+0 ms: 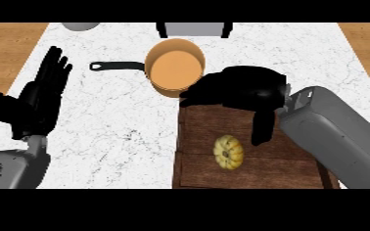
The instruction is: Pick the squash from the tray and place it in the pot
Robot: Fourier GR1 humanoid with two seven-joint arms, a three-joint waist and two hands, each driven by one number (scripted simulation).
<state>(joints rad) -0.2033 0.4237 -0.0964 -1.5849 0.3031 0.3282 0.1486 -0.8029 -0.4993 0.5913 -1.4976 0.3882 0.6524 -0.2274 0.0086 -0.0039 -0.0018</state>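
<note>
Right hand over tray | fingers seemingly uncurled (holding nothing) | squash on tray

Left robot hand rests open, fingers up (left edge); right robot hand — fingers relaxed — holds nothing.

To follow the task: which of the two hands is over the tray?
The right hand, above the wooden tray's far end near the squash; the left hand rests open over the counter.

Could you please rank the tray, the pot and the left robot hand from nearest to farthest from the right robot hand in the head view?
From the right robot hand:
1. Tray, directly beneath it.
2. Pot, just left, beyond the tray.
3. Left robot hand, far left.
</note>
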